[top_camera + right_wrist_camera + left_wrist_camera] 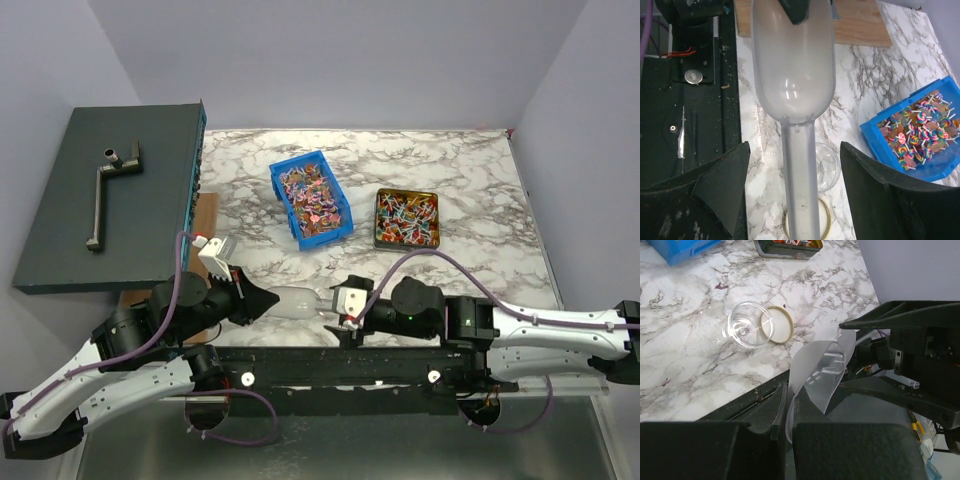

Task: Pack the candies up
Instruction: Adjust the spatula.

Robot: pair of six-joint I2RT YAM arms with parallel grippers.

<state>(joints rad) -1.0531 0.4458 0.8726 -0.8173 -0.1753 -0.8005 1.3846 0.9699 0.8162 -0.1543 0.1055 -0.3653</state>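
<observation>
Here the left gripper (266, 300) is clamped on the bowl of a translucent plastic scoop (296, 300). Its handle lies between the wide-open jaws of the right gripper (335, 308) (gripping nothing). The small wrapped candies (312, 198) sit beyond in a blue plastic bin (297, 161).

1. The blue bin (685, 250) and the tin (786, 249) are cut off by the left wrist view's top edge.
2. The gold lid (830, 215) is partly hidden behind the handle of the scoop (795, 100).
3. From above, single candies (312, 197) cannot be told apart.
</observation>
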